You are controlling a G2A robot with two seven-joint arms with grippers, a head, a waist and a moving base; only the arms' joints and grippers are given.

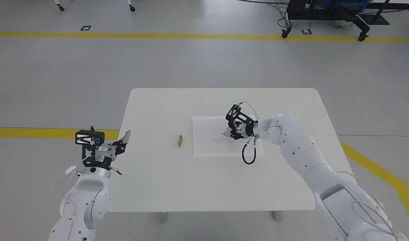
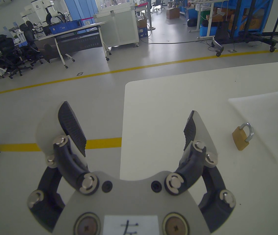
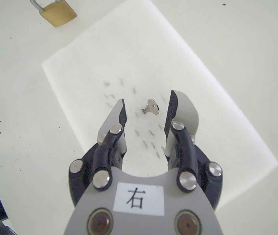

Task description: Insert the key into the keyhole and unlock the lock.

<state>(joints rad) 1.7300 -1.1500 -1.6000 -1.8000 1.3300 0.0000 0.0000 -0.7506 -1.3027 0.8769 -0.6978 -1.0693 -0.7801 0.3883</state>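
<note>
A small silver key (image 3: pixel 151 107) stands with its blade stuck in a white foam pad (image 3: pixel 139 50). My right gripper (image 3: pixel 146 110) is open just above the pad, its fingers on either side of the key, not touching it. In the top view this gripper (image 1: pixel 235 127) sits over the pad (image 1: pixel 208 139) at mid table. A brass padlock (image 3: pixel 55 10) with a steel shackle lies on the bare table beside the pad's edge (image 1: pixel 181 139) (image 2: pixel 242 136). My left gripper (image 2: pixel 131 128) is open and holds nothing, off the table's left edge (image 1: pixel 121 144), well short of the padlock.
The white table (image 1: pixel 160 183) has bare surface around the pad. The pad bears many small dark dents near the key. Beyond the table are a grey floor with yellow lines (image 1: pixel 192 35), desks and blue racks (image 2: pixel 227 5).
</note>
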